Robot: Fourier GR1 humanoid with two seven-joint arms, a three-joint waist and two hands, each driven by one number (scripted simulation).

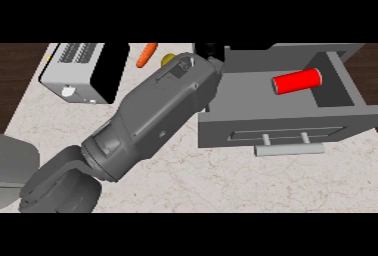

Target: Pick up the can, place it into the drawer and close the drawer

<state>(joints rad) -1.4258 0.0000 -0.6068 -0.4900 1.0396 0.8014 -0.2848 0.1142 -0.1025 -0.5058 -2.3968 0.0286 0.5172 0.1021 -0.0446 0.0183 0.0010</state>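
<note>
Can (297, 81) lies on its side inside the open drawer (244, 105), toward the far right corner, close to the right wall. Placing looks done; closing is what remains.

Left forearm (151, 120) crosses the bench (221, 185) diagonally from lower left, ending at the drawer's far left corner. Of the left hand (212, 50) only a dark patch shows past the wrist, above the drawer's rear left wall. Cannot tell whether its fingers are spread or curled; it holds nothing that I can see. Can sits to the right of the hand and nearer the robot, well apart from it. Right hand not in view.

Drawer front with handle (289, 148) faces the robot, below and right of the hand. My reading: the arm lies along the drawer's left wall because it reached in over that side.

Room: bare bench before the handle. Behind the forearm, left of the hand, a carrot (147, 54) and a grey box appliance (74, 75); swinging left risks these.
</note>
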